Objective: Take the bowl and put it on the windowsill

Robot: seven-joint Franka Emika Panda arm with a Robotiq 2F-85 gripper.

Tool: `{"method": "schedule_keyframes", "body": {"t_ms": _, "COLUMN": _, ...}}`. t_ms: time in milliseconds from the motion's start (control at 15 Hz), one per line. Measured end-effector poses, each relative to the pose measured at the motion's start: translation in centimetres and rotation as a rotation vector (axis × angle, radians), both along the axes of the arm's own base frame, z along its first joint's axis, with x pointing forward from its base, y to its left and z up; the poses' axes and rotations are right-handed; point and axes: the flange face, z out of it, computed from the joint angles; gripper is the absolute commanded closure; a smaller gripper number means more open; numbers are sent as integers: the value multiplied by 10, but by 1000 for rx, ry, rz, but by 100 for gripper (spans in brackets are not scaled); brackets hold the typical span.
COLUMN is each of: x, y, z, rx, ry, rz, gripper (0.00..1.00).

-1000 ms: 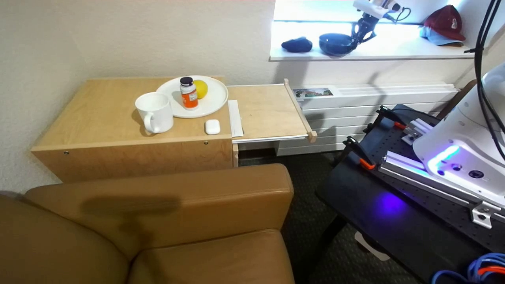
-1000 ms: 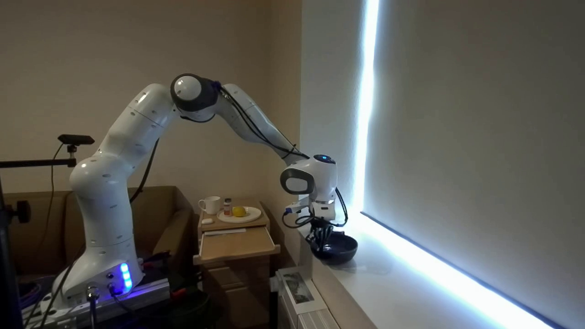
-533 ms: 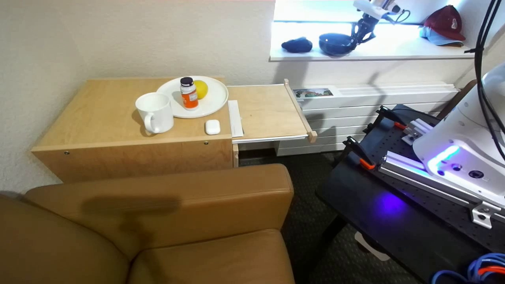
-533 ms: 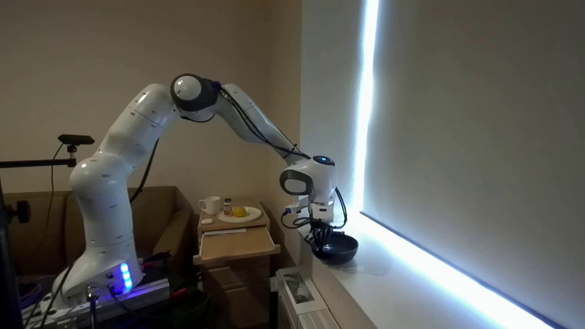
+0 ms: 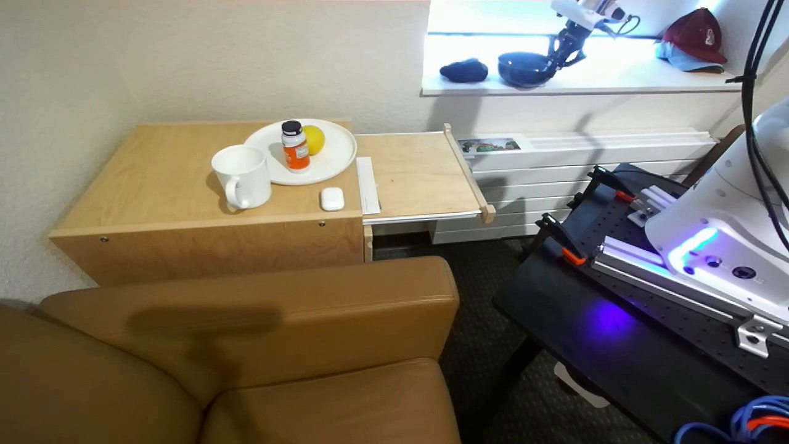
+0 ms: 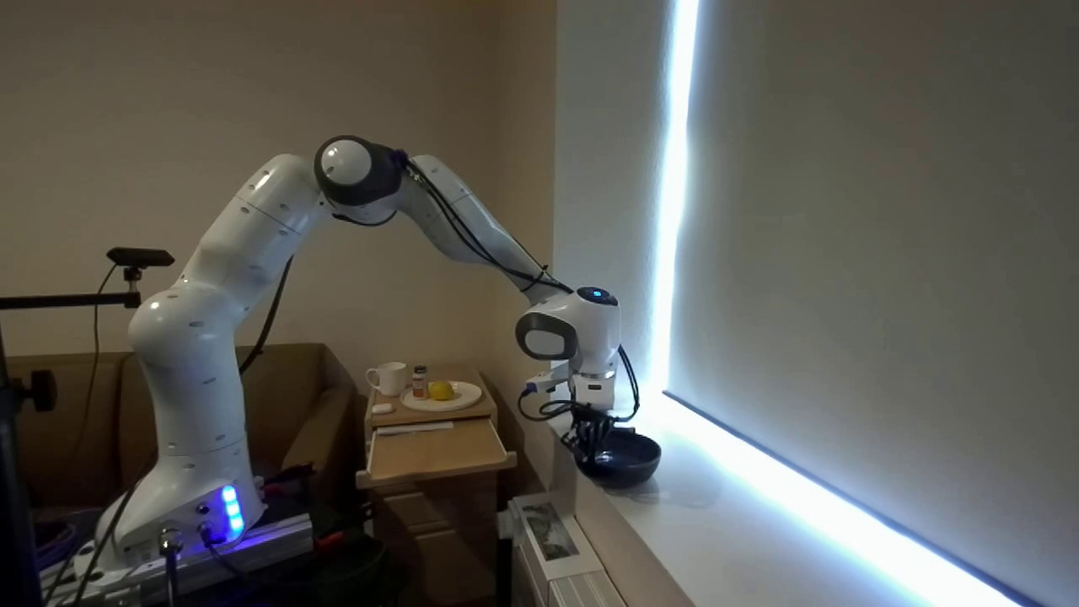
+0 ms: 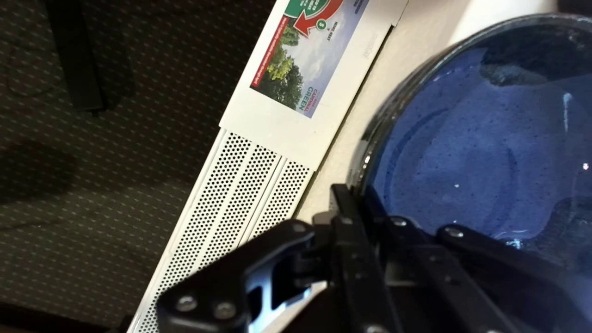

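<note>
Hardly anything has moved since a second ago: in an exterior view the wrist (image 6: 594, 333) sits a touch lower, and the bowl (image 5: 523, 70) has shifted barely, if at all. From the left, a white mug (image 5: 241, 176) stands on the wooden cabinet (image 5: 179, 179), then a plate (image 5: 338, 159) bearing a bottle (image 5: 296, 148) and a yellow fruit (image 5: 315, 141) (none of it in the bowl's way).

Next, on the windowsill (image 5: 622, 74), lies a soft-looking dark item (image 5: 463, 70), near the bowl but apart from it. The bowl comes after, about level, close to the sill's front edge; in the wrist view its rim covers part of that edge. Then the gripper (image 7: 355, 190) pinches the rim, one finger inside the wall and one outside. Whether the foot bears on the sill or hangs just above it, glare and angle keep me from saying. A maroon cap (image 5: 695, 36) sits well apart at the far right.

Placing looks nearly done, with the release yet to come, and that is where trouble could start. Should the foot lie partly past the edge, letting go could tip the bowl toward the radiator (image 5: 585, 160) below. Should it hang clear, it would drop and perhaps chip. Pulling away sideways before the fingers part fully could drag it off by the inner finger, while pushing it left could nudge the dark item along.
</note>
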Motion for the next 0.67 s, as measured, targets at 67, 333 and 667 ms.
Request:
{"method": "schedule_keyframes", "body": {"t_ms": 67, "x": 1, "y": 0, "z": 0, "rx": 3, "ry": -7, "rz": -15, "gripper": 98}}
{"method": "schedule_keyframes", "body": {"t_ms": 333, "x": 22, "y": -2, "z": 2, "rx": 19, "ry": -62, "rz": -114, "gripper": 98}}
{"method": "schedule_keyframes", "body": {"t_ms": 667, "x": 38, "y": 2, "z": -3, "rx": 18, "ry": -59, "rz": -172, "gripper": 98}}
